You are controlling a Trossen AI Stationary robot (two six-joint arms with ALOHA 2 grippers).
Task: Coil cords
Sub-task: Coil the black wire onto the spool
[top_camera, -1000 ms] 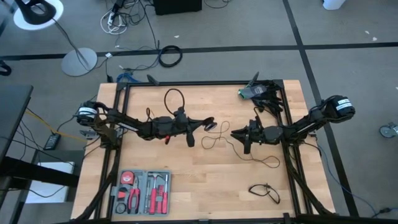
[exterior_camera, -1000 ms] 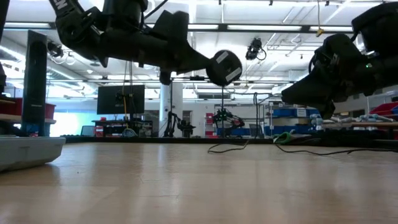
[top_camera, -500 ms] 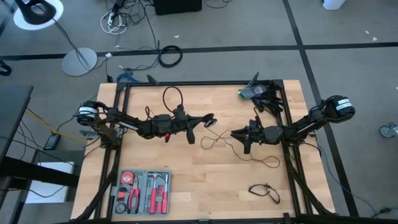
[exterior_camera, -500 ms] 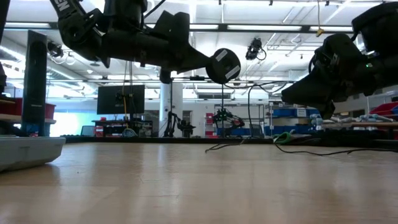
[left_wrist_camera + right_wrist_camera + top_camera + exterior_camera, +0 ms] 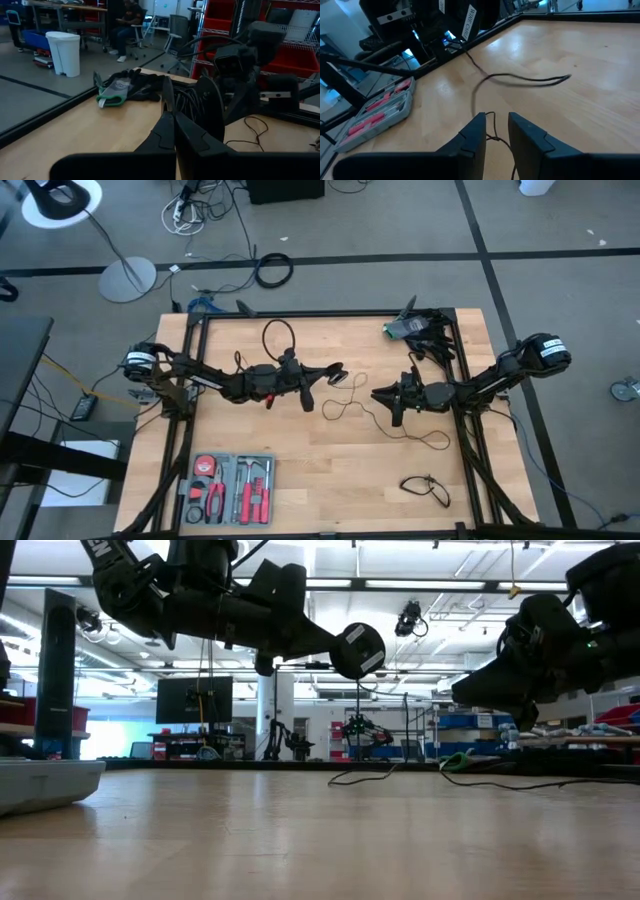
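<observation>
The long thin black cord (image 5: 362, 416) lies in loose curves on the table's middle, with its far end (image 5: 437, 442) toward the right. Its round black disc (image 5: 358, 650) with pale label strips is up in the air at my left gripper (image 5: 336, 371), which is shut on it. From the disc the cord hangs down to the table (image 5: 358, 725). My right gripper (image 5: 377, 394) hovers above the cord with its fingers a little apart, and the cord (image 5: 492, 131) runs below the gap. The short cord (image 5: 425, 486) lies at the near right. My left gripper holds the long cord by its disc end, with the disc (image 5: 210, 106) against the free ends of the shut fingers (image 5: 167, 117). The fingers lie about level and come from the table's left. The disc is lifted clear, and the cord hangs slack below it.
A grey tool case (image 5: 228, 488) lies at the near left. Dark and green gloves (image 5: 410, 328) lie at the far right corner. A thin black loop (image 5: 280, 335) stands behind the left arm. A black frame (image 5: 300, 316) runs around the table's edges.
My left gripper has gone slightly toward the table's far edge with the disc. The slack cord hanging below the disc has swayed sideways and come back. My right gripper has kept still.
</observation>
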